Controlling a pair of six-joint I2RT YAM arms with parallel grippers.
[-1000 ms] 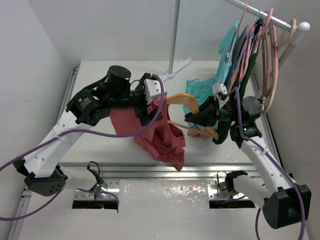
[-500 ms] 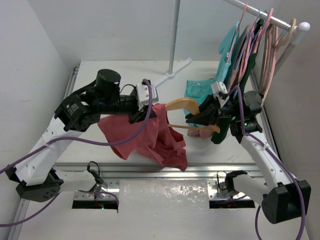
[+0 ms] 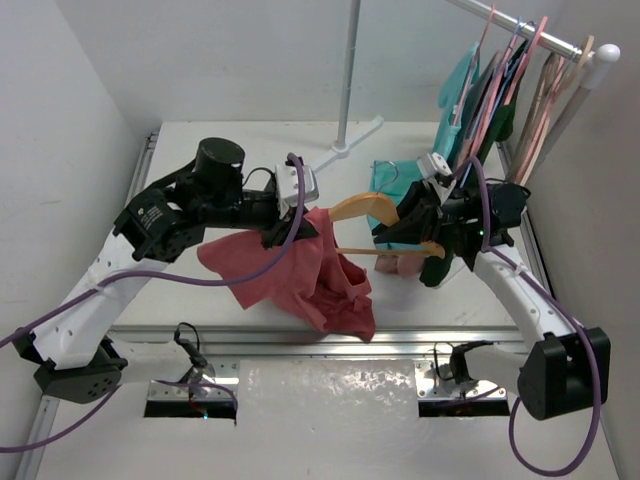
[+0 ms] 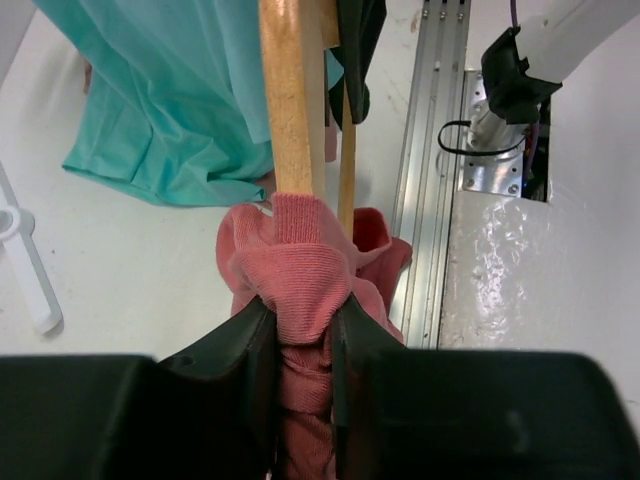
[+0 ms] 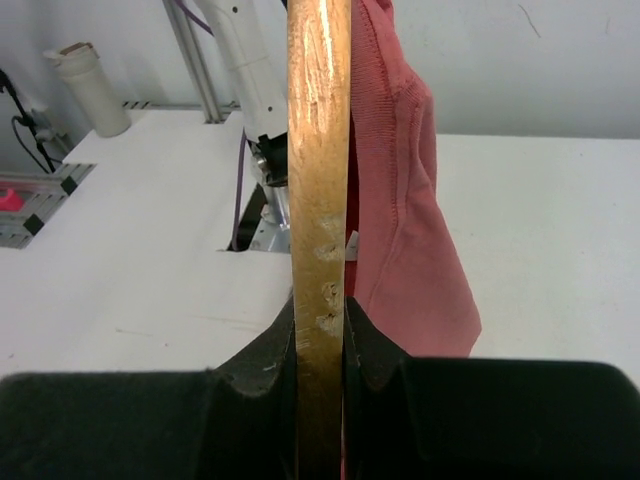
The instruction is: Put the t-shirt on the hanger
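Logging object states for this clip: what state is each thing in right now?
t-shirt: bunched, one part pulled over a hanger end, not yet hung.
hanger: held up, one end inside the t-shirt.
left gripper: shut on the t-shirt.
right gripper: shut on the hanger.
teal shirt: crumpled on the table.

The left claw (image 4: 300, 310), wide open one second earlier, now pinches the ribbed edge of the t-shirt (image 3: 310, 275) at the tip of the hanger (image 3: 360, 207). Its arm has drawn back toward 9 o'clock. The cloth, already spread wide earlier, still spreads toward 8 o'clock above the table (image 3: 200, 140). The hanger's crossbar, earlier sloping toward 4 o'clock, lies nearly level.
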